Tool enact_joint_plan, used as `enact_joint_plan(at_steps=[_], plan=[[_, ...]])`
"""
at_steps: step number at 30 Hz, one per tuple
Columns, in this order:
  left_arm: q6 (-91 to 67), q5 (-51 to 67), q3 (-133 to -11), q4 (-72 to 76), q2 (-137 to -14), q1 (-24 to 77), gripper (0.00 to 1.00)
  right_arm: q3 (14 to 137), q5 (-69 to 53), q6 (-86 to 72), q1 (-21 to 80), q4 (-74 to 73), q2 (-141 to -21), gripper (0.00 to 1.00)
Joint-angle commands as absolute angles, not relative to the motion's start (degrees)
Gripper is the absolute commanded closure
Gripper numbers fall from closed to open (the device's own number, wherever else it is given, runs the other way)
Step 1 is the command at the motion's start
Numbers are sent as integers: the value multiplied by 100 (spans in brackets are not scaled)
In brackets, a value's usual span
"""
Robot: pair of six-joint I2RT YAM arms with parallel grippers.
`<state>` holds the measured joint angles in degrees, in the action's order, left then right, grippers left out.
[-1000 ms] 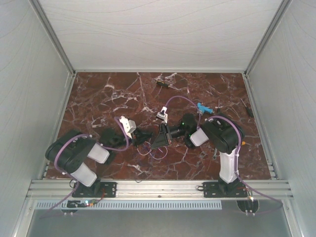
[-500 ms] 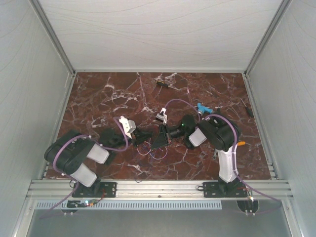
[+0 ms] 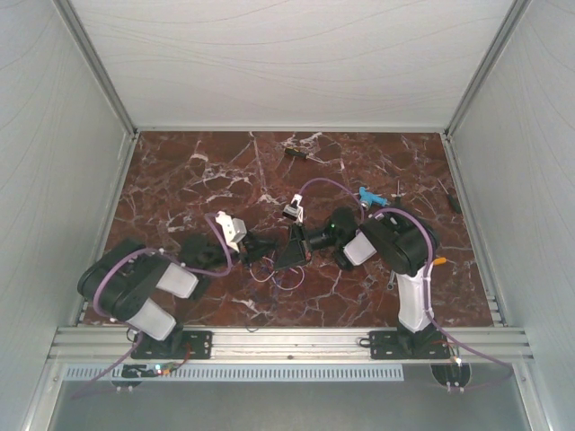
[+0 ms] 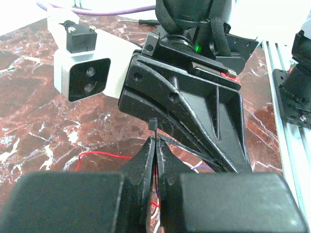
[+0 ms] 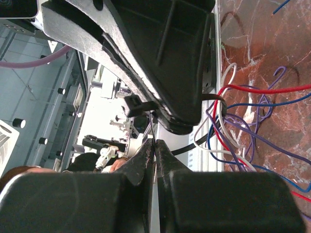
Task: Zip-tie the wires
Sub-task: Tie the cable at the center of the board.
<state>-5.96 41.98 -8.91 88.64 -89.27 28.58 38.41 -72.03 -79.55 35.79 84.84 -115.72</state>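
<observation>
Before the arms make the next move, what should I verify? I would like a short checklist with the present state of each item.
1. The left end effector is shut on the zip tie: ok.
2. The right end effector is shut on the thin tail of the zip tie: ok.
3. The ribbed strap reaches the wires: ok, seen in the right wrist view.
4. The strap goes around every wire: cannot tell; the left end effector hides part of the loop.
5. The bundle is drawn tight: not ok; the wires spread in loose loops on the table.
</observation>
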Motion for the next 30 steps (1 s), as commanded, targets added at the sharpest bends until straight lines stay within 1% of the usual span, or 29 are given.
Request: enact_joint_plan(at_steps=[1,6,10,15,20,30], plan=[[-396,4205,-899,10503,-8629,2883,100,3947,-7213,-8181,3566,9318,-11200,100],[-491,4092,-928,10503,-8432,2883,100,3894,-6869,-8491,3663,9311,-10711,100],[-626,4030,-971,10503,-8248,2883,100,3874,-6527,-8936,3762,9316,-10476,100],[-717,3977,-1001,10503,-8029,2883,100,3855,-6359,-9137,3834,9308,-10238,100],[-762,3932,-984,10503,-7910,2887,100,3784,-6337,-9205,3802,9118,-10221,100],[-952,3684,-897,10503,-7530,2934,100,3761,-6364,-9437,3851,9193,-10231,100]])
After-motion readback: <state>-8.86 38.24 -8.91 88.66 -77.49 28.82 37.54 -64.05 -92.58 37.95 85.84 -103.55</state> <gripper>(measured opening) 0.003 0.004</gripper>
